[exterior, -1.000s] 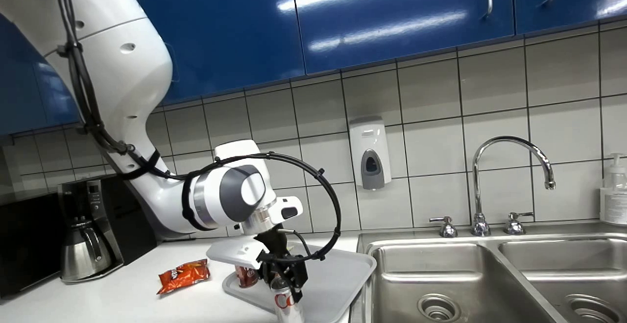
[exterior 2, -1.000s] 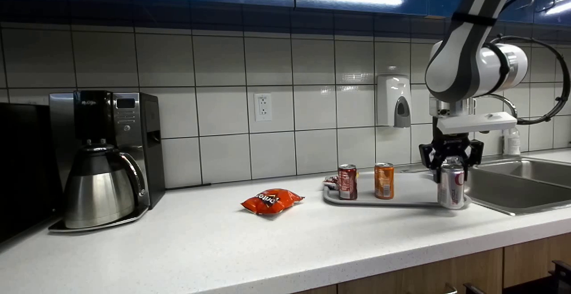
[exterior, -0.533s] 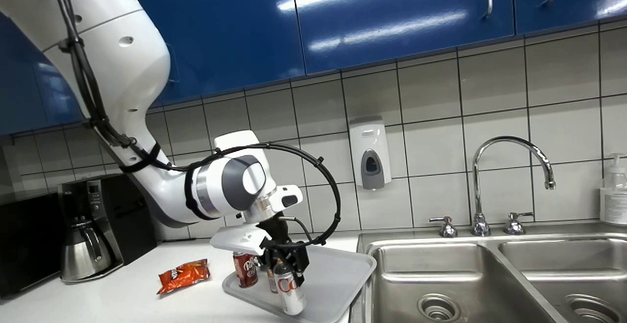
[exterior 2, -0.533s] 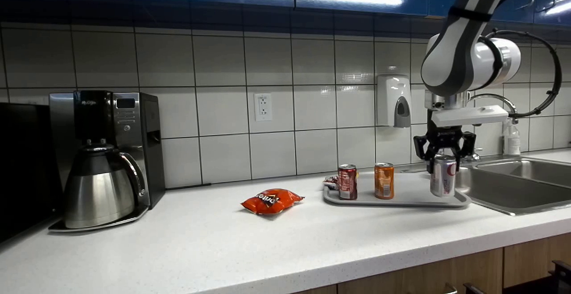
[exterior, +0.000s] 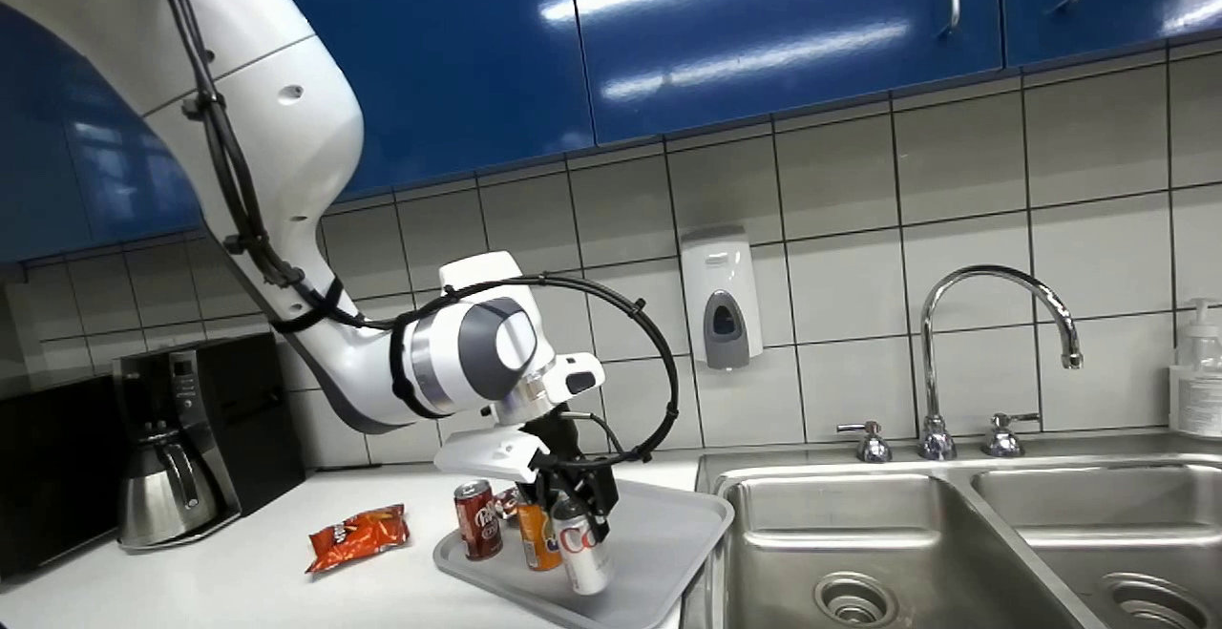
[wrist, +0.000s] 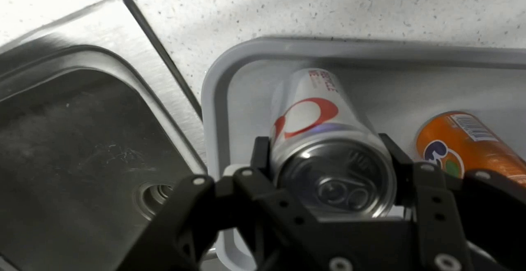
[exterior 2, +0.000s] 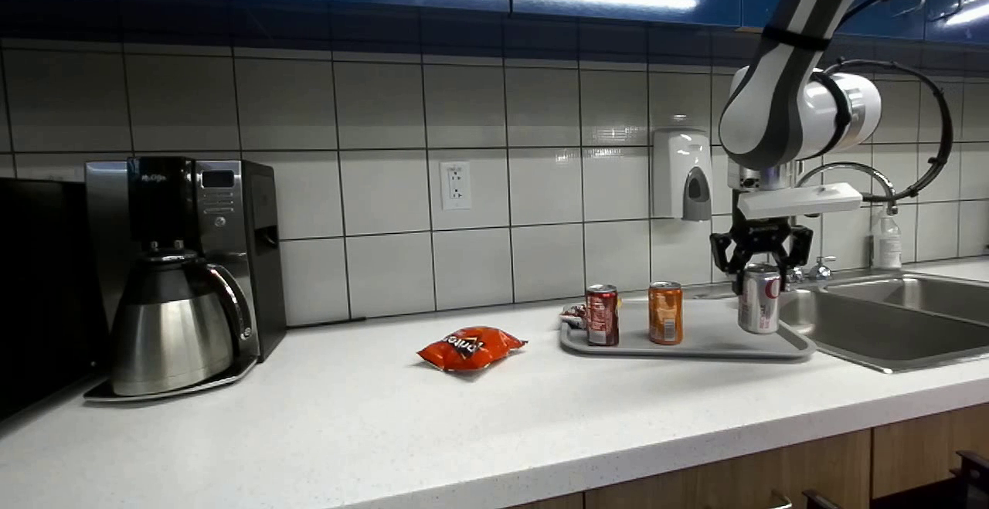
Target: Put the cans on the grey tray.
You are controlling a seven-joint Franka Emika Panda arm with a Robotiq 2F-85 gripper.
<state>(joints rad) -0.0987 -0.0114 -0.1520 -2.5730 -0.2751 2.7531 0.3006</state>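
My gripper is shut on the silver-white can, its fingers on either side near the can's top. The can is slightly tilted, over the right end of the grey tray in an exterior view; whether its bottom touches the tray I cannot tell. The gripper and silver-white can show in both exterior views. The orange can stands upright on the tray beside it, also in the wrist view. The red can stands upright at the tray's far end, out of the wrist view.
A small crumpled wrapper lies on the tray behind the red can. The steel sink borders the tray's end. An orange-red snack packet lies on the counter. A coffee maker stands farther off; a faucet rises behind the sink.
My gripper has carried the silver-white can from the tray's front edge inward over the tray, towards the wall and the orange can. The red and orange cans have not moved.
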